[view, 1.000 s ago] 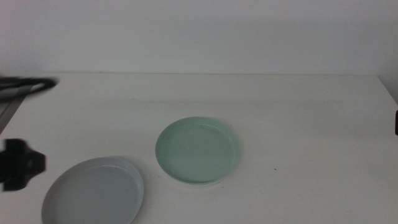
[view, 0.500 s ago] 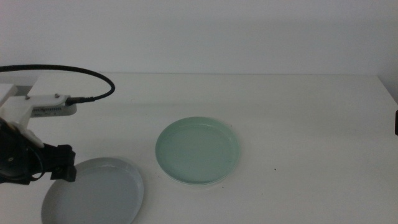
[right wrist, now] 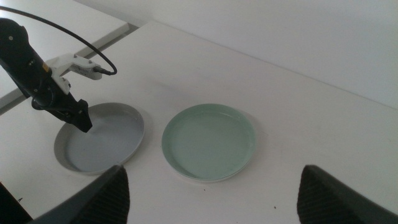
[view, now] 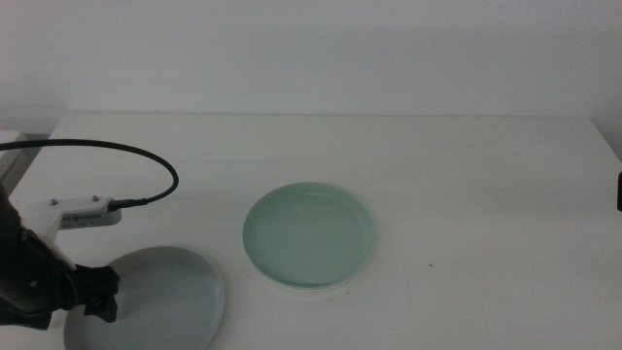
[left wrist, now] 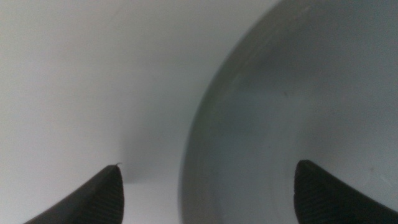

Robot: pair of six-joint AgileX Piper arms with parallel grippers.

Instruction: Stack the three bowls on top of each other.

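Only two bowls can be counted for certain on the white table (view: 466, 175): a mint bowl (view: 308, 234) near the middle and a grey bowl (view: 160, 301) at the near left, close beside it but not touching. Under the mint bowl's near edge a paler rim peeks out, which may be a third bowl beneath it, though the pictures do not settle that. One arm is at work: the left gripper (view: 97, 299) reaches in from the left with its black cable looping behind, and sits over the grey bowl's left rim. The middle view hides its jaws behind the wrist; the left wrist view shows them spread wide, one tip over the bare table and the other over the bowl's inside, so the rim (left wrist: 199, 137) runs between them, and contact cannot be judged. The right wrist view takes in both bowls and the left arm from afar, and shows the right gripper's (right wrist: 211, 186) own jaws spread, high above the table on the right, holding nothing.
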